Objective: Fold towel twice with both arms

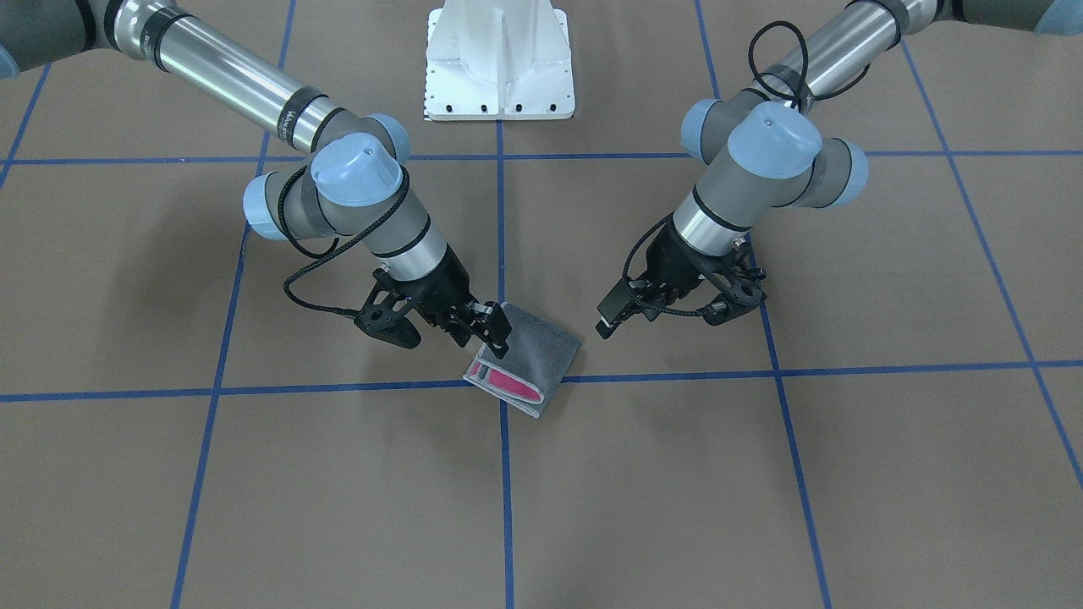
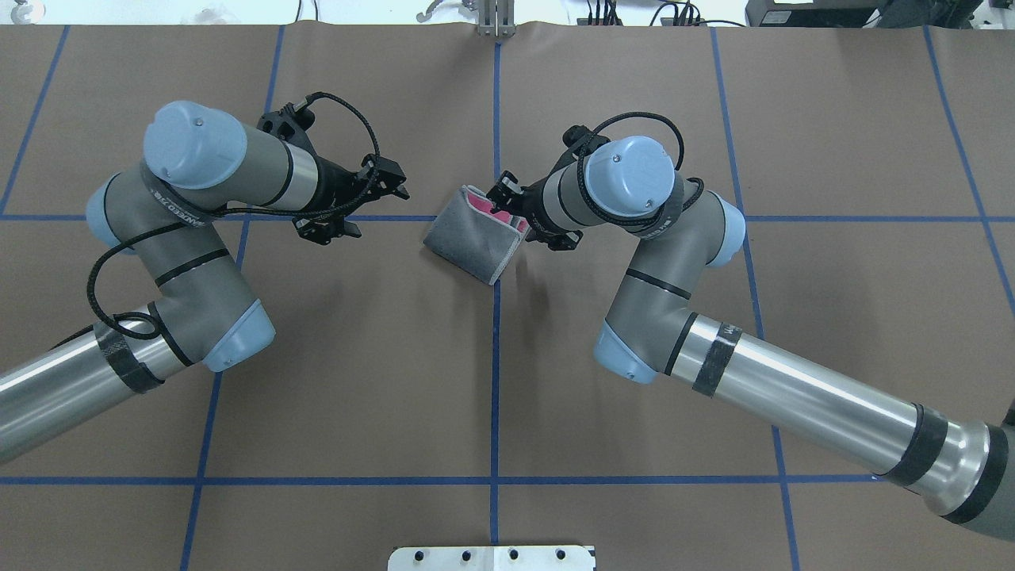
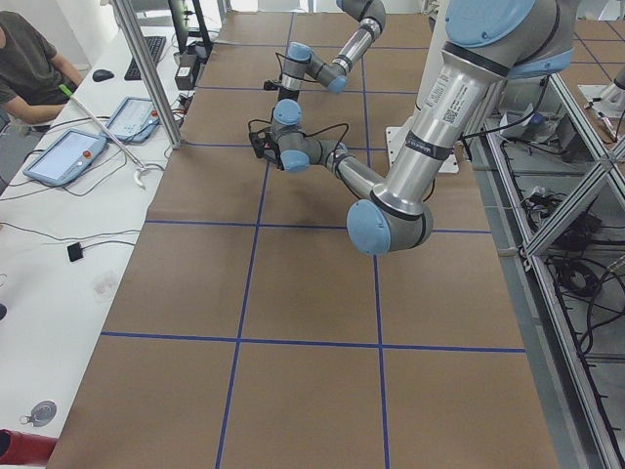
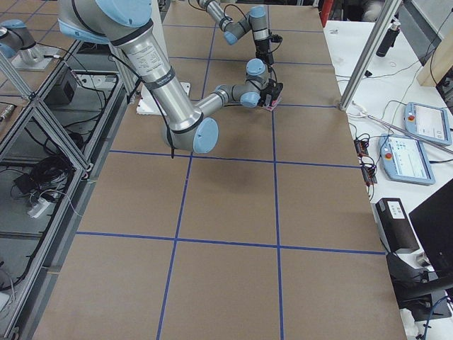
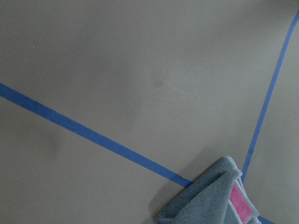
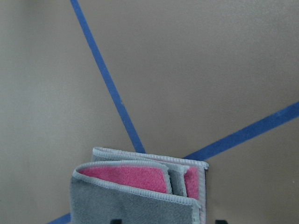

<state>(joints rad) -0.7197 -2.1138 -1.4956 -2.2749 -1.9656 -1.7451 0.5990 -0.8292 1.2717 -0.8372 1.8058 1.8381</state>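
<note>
The towel [image 1: 529,364] lies folded into a small wedge at the crossing of two blue tape lines, grey side out, with pink showing in its open edge [image 6: 135,179]. My right gripper [image 1: 492,331] is at the towel's open pink edge, away from the robot. Its fingertips stand wide apart at the bottom of the right wrist view, so it is open and straddles that edge. My left gripper [image 2: 379,208] hovers open about a towel's width away, holding nothing. Only one corner of the towel [image 5: 219,196] shows in the left wrist view.
Brown paper with a blue tape grid [image 2: 496,357] covers the table. The white pedestal base [image 1: 499,68] stands at the robot's side. A bench with tablets [image 3: 68,156] and a seated person [image 3: 24,59] runs along the far edge.
</note>
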